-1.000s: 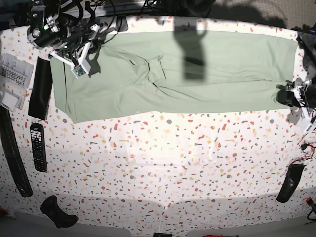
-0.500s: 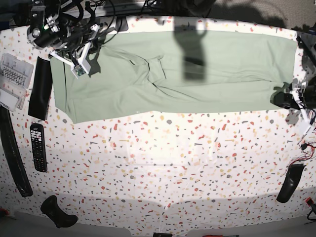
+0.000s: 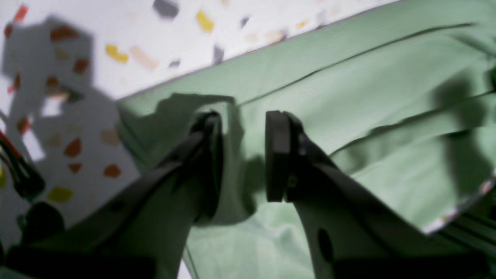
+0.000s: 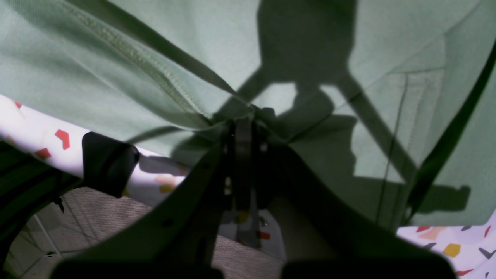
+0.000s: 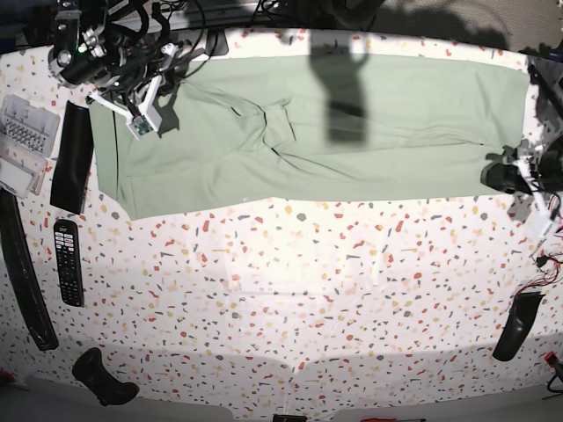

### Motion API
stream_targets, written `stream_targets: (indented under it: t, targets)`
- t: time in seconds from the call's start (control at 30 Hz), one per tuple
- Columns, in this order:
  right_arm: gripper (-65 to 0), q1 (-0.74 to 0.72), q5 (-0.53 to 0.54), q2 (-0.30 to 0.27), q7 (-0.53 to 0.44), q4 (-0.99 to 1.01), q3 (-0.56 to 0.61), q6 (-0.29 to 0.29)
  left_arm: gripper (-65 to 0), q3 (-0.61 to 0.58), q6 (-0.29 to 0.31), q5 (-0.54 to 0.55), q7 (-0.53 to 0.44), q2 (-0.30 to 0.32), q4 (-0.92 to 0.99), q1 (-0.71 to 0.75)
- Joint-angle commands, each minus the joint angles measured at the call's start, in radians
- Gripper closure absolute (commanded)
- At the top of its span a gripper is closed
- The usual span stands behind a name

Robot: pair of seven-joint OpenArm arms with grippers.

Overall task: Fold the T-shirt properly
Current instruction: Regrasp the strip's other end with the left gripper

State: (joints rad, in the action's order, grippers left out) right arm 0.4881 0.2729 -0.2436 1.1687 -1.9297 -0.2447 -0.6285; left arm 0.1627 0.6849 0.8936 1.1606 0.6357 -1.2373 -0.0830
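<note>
The pale green T-shirt lies in a long band across the back of the speckled table. In the base view my right gripper is at the shirt's left end. The right wrist view shows this gripper shut on a pinched fold of the T-shirt, with the cloth stretched away from the jaws. My left gripper is at the shirt's near right corner. In the left wrist view the left gripper stands open, its pads apart over the T-shirt near the hem edge.
A black remote, a black flat case, a clear plastic box and a long black strap line the left side. Dark objects lie at the near left and near right. Loose wires hang at the right edge.
My left gripper has shifted slightly to the left over the shirt's right corner. The right gripper and the cloth it holds have stayed put.
</note>
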Motion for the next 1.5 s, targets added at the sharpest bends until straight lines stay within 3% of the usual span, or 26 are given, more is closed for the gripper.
stream_targets:
  t: [0.0,0.1,1.0,1.07,1.17,1.33,1.47]
  targets:
    - [0.0,0.002,-0.004,-0.006,0.006,-0.007,-0.005,0.0,-14.6,0.006,0.005,-0.006,-0.009,0.009,-0.016,-0.014]
    - [0.0,0.002,-0.004,-0.005,0.006,-0.007,-0.005,0.0,-14.6,0.006,0.005,-0.021,-0.021,-0.009,-0.016,-0.014]
    - [0.0,0.002,-0.004,-0.006,0.007,-0.007,-0.005,0.0,-13.5,0.007,0.005,0.031,-0.101,0.016,-0.018,-0.02]
    - [0.0,0.002,-0.004,-0.006,0.007,-0.007,-0.005,0.0,-10.4,0.007,0.006,0.031,-0.103,0.016,-0.018,-0.019]
    - [0.0,0.002,-0.004,-0.006,0.007,-0.007,-0.005,0.0,-0.7,0.007,0.005,0.031,-0.095,0.016,-0.018,-0.019]
    - [0.0,-0.004,-0.023,-0.006,0.008,-0.007,-0.005,0.0,0.0,0.007,0.013,0.037,-0.056,0.027,-0.018,-0.019]
    - [0.0,-0.015,-0.109,-0.007,0.006,-0.008,-0.005,0.0,0.0,0.007,0.013,0.187,0.003,0.084,-0.02,-0.019]
